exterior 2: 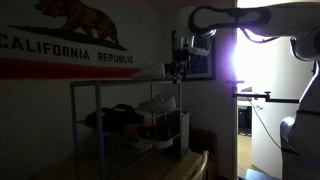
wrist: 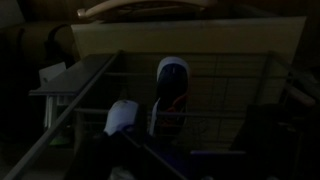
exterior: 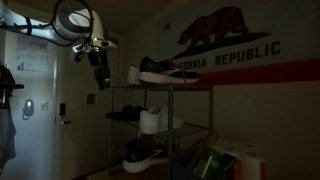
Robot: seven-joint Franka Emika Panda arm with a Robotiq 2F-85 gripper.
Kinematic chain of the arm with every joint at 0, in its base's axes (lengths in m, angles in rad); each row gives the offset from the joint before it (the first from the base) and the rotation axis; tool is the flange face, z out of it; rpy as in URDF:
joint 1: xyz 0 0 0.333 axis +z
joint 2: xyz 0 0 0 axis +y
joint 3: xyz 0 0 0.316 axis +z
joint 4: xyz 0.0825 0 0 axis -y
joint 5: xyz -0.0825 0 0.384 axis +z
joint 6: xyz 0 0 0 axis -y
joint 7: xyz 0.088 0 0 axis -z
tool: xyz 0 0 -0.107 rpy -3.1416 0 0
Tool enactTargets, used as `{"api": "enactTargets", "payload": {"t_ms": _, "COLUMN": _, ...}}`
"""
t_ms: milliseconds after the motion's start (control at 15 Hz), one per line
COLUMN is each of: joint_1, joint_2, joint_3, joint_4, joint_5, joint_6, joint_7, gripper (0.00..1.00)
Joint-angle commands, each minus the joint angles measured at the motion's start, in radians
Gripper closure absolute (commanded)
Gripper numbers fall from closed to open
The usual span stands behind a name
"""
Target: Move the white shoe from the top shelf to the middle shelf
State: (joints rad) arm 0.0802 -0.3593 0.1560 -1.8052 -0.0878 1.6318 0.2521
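Observation:
The scene is very dim. The white shoe [exterior: 133,74] sits at the near end of the top shelf [exterior: 190,87] of the dark wire rack, beside a dark sneaker with a white sole [exterior: 166,70]. In the wrist view the white shoe [wrist: 122,116] lies left of the dark sneaker [wrist: 172,88]. My gripper [exterior: 98,72] hangs just off the rack's end, a little above top-shelf level and apart from the shoe; it also shows in an exterior view [exterior 2: 178,68]. Its dark fingers [wrist: 185,165] look spread and empty. The middle shelf [exterior: 185,128] holds a dark shoe and a bulkier white shoe [exterior: 152,120].
A shoe [exterior: 145,155] sits on the lowest tier. A wall with a California Republic flag [exterior: 225,45] stands right behind the rack. A door [exterior: 35,100] is beside the arm. A bright doorway [exterior 2: 225,55] and boxes [exterior: 235,160] are near the rack.

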Motion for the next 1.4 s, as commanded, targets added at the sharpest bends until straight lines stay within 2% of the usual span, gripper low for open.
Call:
{"api": "enactTargets", "payload": {"t_ms": 0, "joint_1": -0.020, "joint_2": 0.082, "joint_3": 0.022, "joint_4": 0.181, "joint_5": -0.038, "joint_6": -0.056, "joint_7": 0.057, "gripper": 0.00}}
{"api": "enactTargets", "payload": {"t_ms": 400, "joint_1": -0.019, "joint_2": 0.211, "joint_3": 0.026, "joint_4": 0.397, "joint_5": -0.073, "joint_6": -0.037, "joint_7": 0.155, "gripper": 0.00}}
{"api": "enactTargets", "payload": {"t_ms": 800, "joint_1": 0.002, "joint_2": 0.333, "joint_3": 0.024, "joint_4": 0.599, "joint_5": -0.194, "joint_6": -0.050, "joint_7": 0.276, "gripper": 0.00}}
{"api": "enactTargets", "payload": {"t_ms": 1067, "joint_1": 0.003, "joint_2": 0.366, "joint_3": 0.026, "joint_4": 0.648, "joint_5": -0.273, "joint_6": -0.045, "joint_7": 0.352, "gripper": 0.00}}
{"api": "enactTargets", "payload": {"t_ms": 1333, "joint_1": 0.008, "joint_2": 0.374, "joint_3": 0.024, "joint_4": 0.626, "joint_5": -0.345, "joint_6": -0.045, "joint_7": 0.404, "gripper": 0.00}}
